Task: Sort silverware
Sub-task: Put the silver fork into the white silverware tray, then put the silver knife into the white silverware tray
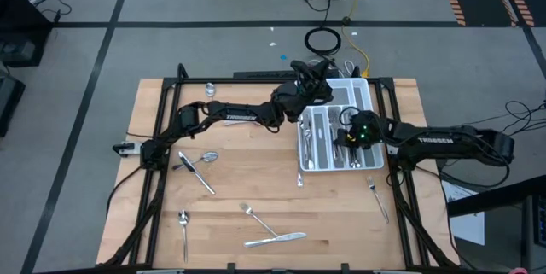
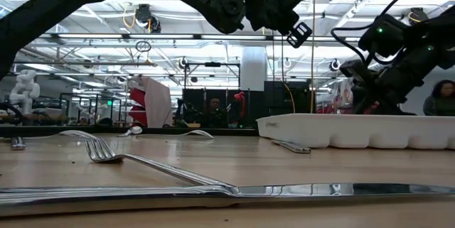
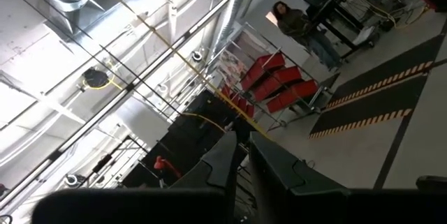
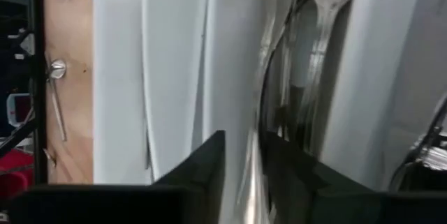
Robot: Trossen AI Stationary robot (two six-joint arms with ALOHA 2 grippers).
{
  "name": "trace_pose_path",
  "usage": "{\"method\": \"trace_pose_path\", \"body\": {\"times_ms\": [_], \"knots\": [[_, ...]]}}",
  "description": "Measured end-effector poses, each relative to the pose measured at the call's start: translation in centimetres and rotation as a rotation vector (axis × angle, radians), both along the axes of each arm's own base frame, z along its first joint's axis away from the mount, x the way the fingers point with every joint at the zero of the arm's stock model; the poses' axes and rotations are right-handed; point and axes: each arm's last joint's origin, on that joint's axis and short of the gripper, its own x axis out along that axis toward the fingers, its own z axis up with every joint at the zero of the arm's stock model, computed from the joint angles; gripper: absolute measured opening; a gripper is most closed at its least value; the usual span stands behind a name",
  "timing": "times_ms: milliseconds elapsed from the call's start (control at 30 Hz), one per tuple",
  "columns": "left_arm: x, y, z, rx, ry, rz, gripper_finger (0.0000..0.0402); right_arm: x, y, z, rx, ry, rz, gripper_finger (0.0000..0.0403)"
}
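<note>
The white tray (image 1: 368, 95) sits at the table's far right and holds several silver pieces (image 4: 318, 56). More silverware lies flat on the wood: a spoon (image 1: 205, 158), a knife (image 1: 194, 173), a spoon (image 1: 183, 223), a fork (image 1: 256, 218), a knife (image 1: 277, 240) and a fork (image 1: 376, 194). My left gripper (image 1: 317, 76) hangs high above the tray's far left corner, tipped up toward the ceiling, its fingers (image 3: 225, 160) close together with nothing between them. My right gripper (image 1: 348, 136) reaches down into the tray, opening around a silver handle. My right gripper is letting go of a slim silver handle (image 4: 250, 172) between its two fingers (image 4: 209, 155), coming from above and pointing down into a tray compartment. The fingers stand on either side of the handle's length. The rest of the piece (image 4: 269, 63) runs on along the compartment among other silverware.
The tray's near wall (image 2: 355, 132) rises above the wood in the low view. A fork (image 2: 135, 159) and a knife (image 2: 298, 189) lie close to the near edge. A small piece (image 1: 299, 178) rests just in front of the tray. People stand in the room beyond.
</note>
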Motion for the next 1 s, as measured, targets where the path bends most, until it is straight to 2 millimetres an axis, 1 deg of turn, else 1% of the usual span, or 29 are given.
{"method": "trace_pose_path", "body": {"times_ms": [133, 233, 367, 533, 667, 767, 900, 1000], "knots": [[0.0, 0.0, 0.0, 0.000, 0.000, 0.000, 0.0046, 0.0, 0.0, 0.2, -0.004, -0.019, 0.007, 0.0136], [0.0, 0.0, 0.0, 0.000, 0.000, 0.000, 0.0046, -0.1, 0.1, 0.5, -0.001, -0.041, 0.023, 0.0157], [0.0, 0.0, 0.0, 0.000, 0.000, 0.000, 0.0046, -0.3, 0.3, 0.8, 0.025, -0.032, 0.042, 0.0164], [0.0, 0.0, 0.0, 0.000, 0.000, 0.000, 0.0046, -0.5, 0.4, 1.9, 0.026, 0.065, 0.076, 0.0157], [0.0, 0.0, 0.0, 0.001, 0.000, 0.000, 0.0046, -0.8, 0.4, 3.6, -0.005, 0.192, 0.113, 0.0156], [0.0, -0.2, -0.2, -0.012, 0.016, 0.025, 0.0046, -0.9, 0.2, 4.9, -0.064, 0.283, 0.126, 0.0156], [-0.2, -0.2, -0.4, -0.046, 0.225, 0.144, 0.0046, -0.6, -0.1, 7.5, -0.165, 0.302, 0.145, 0.0156], [-1.1, -0.2, -0.4, -0.196, 0.322, 0.190, 0.0045, -0.3, -0.4, 9.2, -0.248, 0.298, 0.149, 0.0156]]}}
